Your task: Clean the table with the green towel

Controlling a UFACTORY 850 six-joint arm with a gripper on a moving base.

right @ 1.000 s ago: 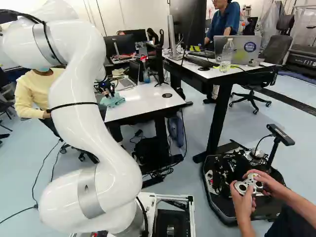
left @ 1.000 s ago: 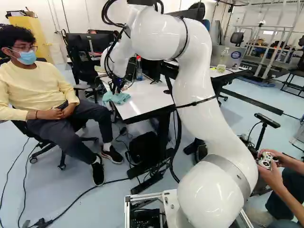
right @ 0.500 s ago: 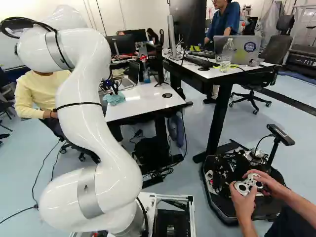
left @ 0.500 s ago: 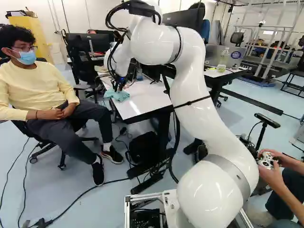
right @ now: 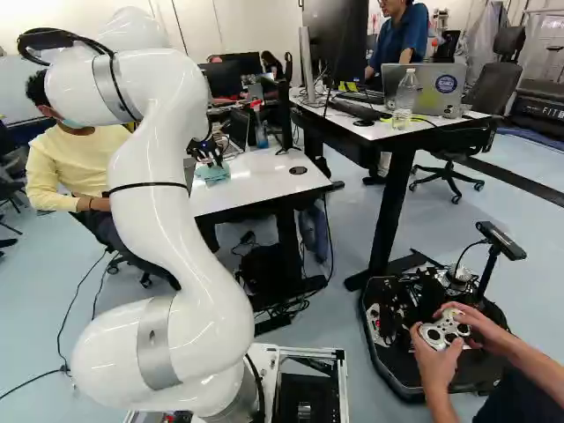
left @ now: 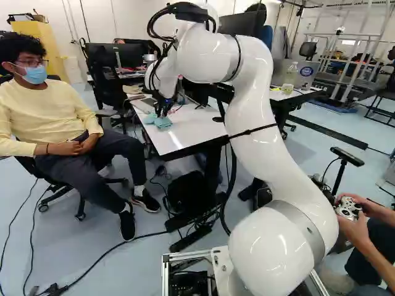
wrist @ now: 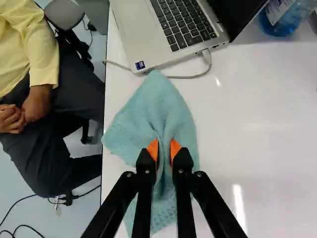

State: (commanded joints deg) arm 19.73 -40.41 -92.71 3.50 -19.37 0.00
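White tabletop [left: 197,126] | one green towel [wrist: 161,111] | one laptop [wrist: 141,32] | gripper [left: 162,115]: two fingers pinching towel

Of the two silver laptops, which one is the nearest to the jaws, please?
The laptop lying open beside the green towel that the jaws pinch. The other laptop, with a round sticker, stands on another desk.

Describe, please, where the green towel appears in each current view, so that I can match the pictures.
Left base view: left of the middle, in the upper half, the towel lies on the white table.
Right base view: left of the middle, in the upper half, just right of the arm.
Wrist view: bunched between the fingers, spreading ahead of and under them.
Shared landmark: the white table, beneath the towel in all three.
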